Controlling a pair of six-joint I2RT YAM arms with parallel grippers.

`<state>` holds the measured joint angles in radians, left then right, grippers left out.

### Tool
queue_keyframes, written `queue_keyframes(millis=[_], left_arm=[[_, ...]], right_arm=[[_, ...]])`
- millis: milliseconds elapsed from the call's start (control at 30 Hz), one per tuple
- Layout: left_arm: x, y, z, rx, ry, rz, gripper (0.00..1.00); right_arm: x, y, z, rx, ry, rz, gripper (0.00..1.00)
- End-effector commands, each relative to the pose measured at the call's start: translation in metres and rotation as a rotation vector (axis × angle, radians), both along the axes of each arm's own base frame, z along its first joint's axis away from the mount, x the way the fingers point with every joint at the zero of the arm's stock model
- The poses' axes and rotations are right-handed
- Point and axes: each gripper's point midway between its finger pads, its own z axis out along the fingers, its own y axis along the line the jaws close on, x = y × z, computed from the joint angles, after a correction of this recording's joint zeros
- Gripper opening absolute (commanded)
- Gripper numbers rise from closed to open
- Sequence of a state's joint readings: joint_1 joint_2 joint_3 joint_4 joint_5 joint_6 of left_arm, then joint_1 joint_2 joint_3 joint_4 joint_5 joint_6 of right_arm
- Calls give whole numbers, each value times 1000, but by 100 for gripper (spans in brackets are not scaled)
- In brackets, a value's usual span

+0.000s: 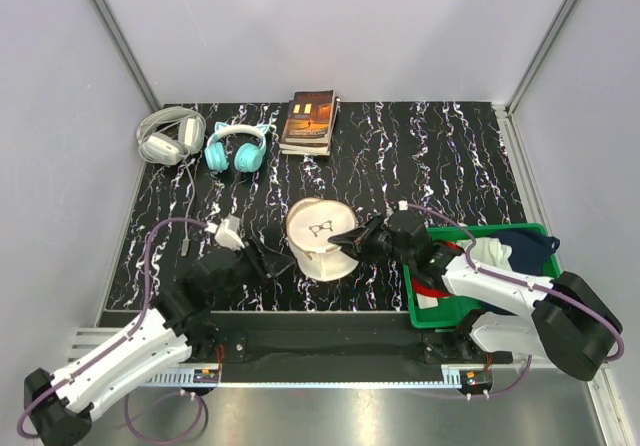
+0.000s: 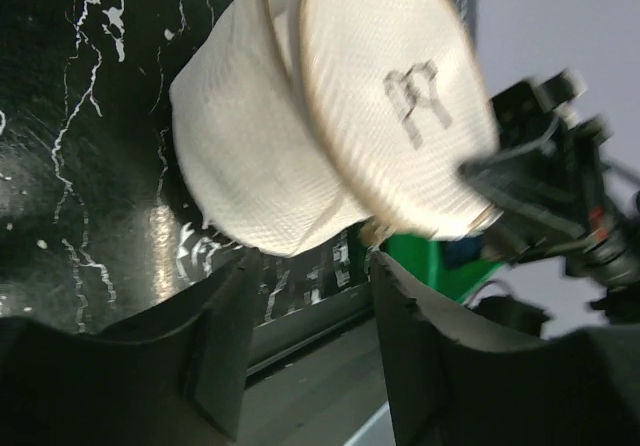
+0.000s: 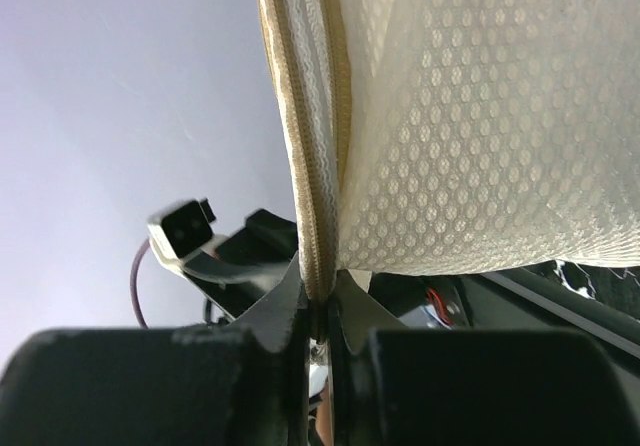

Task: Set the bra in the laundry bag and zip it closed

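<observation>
The laundry bag [image 1: 318, 241] is a round cream mesh pouch at mid table, tipped so its flat face with the black drawing [image 1: 320, 229] points up. My right gripper [image 1: 352, 238] is shut on the bag's zip rim at its right side. In the right wrist view the jaws [image 3: 320, 291] pinch the tan zip band [image 3: 312, 166] beside the mesh [image 3: 480, 116]. My left gripper [image 1: 265, 262] is open and empty just left of the bag. In the left wrist view its fingers [image 2: 215, 336] spread below the bag [image 2: 260, 166]. The bra is hidden.
A green bin [image 1: 415, 311] at the front right holds a dark blue cloth [image 1: 525, 244] and a red cloth [image 1: 430, 291]. White-grey headphones [image 1: 168, 136], teal cat-ear headphones [image 1: 237, 148] and a book [image 1: 312, 119] lie at the back. Walls close in on three sides.
</observation>
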<state>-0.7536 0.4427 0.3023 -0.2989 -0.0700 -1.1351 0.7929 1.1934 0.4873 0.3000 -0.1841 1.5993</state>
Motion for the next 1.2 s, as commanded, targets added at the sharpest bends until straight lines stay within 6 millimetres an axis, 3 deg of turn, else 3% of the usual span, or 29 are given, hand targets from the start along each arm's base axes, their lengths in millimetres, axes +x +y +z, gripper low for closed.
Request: queue_keyframes(millis=[0,200,400,600,767,933,1033,1167], left_arm=[[3,-19,19,138,-202,-146,55],[4,-50,28,180,-299,-197,70],[17,-61,23,262,-303,-178,68],[34,-60,18,331,-295,-108,63],[47,-53,16,410,-307,-53,54],[49,-59,26,396,-335,-67,47],[52,-62,28,386,-347,-60,36],[59,-46,19,478,-316,-11,0]], right_arm=[[19,-9,21,72,0,-95,6],[20,-13,19,81,16,-109,5],[19,-16,22,90,11,-115,4],[18,-16,23,98,9,-111,2],[16,-17,26,103,3,-109,1],[14,-19,22,96,9,-111,0],[14,-18,23,95,9,-106,0],[11,-18,19,92,16,-94,0]])
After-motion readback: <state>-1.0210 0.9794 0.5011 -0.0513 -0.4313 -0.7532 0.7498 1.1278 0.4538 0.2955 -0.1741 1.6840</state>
